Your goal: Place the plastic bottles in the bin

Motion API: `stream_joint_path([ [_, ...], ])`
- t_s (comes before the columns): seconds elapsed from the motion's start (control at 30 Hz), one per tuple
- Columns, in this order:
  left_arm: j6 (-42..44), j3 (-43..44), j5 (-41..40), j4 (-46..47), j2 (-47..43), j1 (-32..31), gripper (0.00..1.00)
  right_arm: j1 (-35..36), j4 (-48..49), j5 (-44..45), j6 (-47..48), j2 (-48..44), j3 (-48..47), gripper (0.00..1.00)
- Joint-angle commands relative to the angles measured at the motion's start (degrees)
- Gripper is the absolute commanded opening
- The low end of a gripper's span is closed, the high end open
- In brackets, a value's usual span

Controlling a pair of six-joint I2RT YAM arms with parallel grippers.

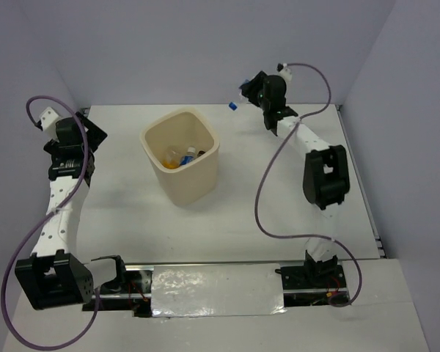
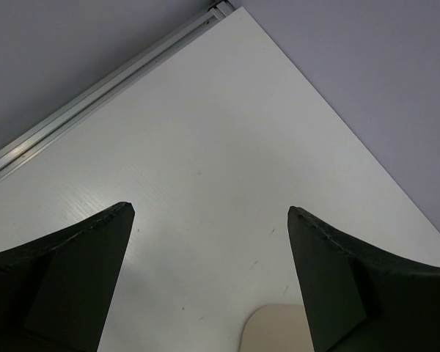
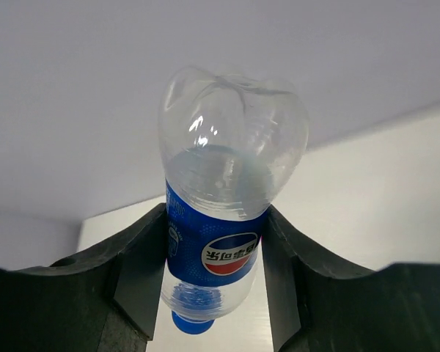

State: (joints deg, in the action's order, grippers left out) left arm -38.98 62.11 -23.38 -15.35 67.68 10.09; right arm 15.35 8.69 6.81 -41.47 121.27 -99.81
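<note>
Top view: right jaws hold the blue-labelled bottle [image 1: 235, 105] aloft, right of and beyond the bin [image 1: 191, 187], which holds two other bottles [image 1: 180, 155]

Left wrist: left jaws spread apart over the tabletop [image 2: 205, 169]

Right wrist: jaws clench the label [image 3: 220, 249], the bottle's long axis along them, cap [image 3: 192, 323] away from the wrist

Bin [image 1: 194, 183] stands left of centre toward far edge, mouth open above. Free worktop [image 1: 205, 227] all round it; cable [image 1: 260, 194] loops right of centre.
</note>
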Motion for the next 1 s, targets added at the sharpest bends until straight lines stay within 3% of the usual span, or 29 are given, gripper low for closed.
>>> stream_joint_path([
  [0.0, 0.8, -2.0, 0.2, -3.3, -4.7, 0.4, 0.99, 4.4, 10.2, -1.8, 18.0, -17.9, 5.0, 0.0],
  [0.07, 0.7, -4.3, -0.1, -3.5, -7.9, 0.5, 0.99, 7.7, 6.5, -2.7, 21.8, -23.9, 7.6, 0.0],
  [0.2, 1.5, -6.3, -0.2, -3.9, -12.0, 0.5, 0.99, 13.1, 1.9, -13.5, 27.0, -29.3, 11.6, 0.0],
  [0.3, 1.9, -6.8, 0.8, -4.5, -13.5, 0.5, 0.99, 17.2, -0.2, -16.3, 29.5, -30.2, 13.3, 0.04],
  [0.4, 2.1, -6.8, 0.8, -5.7, -14.0, 0.5, 0.99, 20.8, -2.1, -18.3, 30.6, -28.9, 13.0, 0.14],
  [0.43, 2.1, -6.9, 0.5, -6.1, -14.2, 0.4, 0.99, 21.5, -2.2, -19.7, 30.4, -28.4, 12.9, 0.19],
  [0.47, 2.2, -7.0, 0.4, -6.4, -14.4, 0.4, 0.99, 22.1, -2.4, -20.3, 29.4, -28.0, 12.9, 0.36],
  [0.53, 2.4, -7.3, 0.5, -6.8, -14.8, 0.5, 0.99, 23.3, -2.8, -20.9, 29.3, -27.1, 13.1, 0.56],
  [0.6, 3.0, -7.2, 0.7, -6.9, -15.1, 0.4, 0.99, 24.0, -2.6, -20.1, 29.3, -27.2, 13.5, 0.66],
  [0.7, 3.5, -6.1, 1.3, -7.3, -15.2, 0.5, 0.99, 24.2, -2.9, -20.0, 29.1, -28.6, 13.0, 0.99],
  [0.97, 4.2, -5.2, 2.4, -7.2, -15.7, 0.5, 0.99, 23.6, -8.4, -17.4, 30.5, -33.6, 8.8, 1.0],
])
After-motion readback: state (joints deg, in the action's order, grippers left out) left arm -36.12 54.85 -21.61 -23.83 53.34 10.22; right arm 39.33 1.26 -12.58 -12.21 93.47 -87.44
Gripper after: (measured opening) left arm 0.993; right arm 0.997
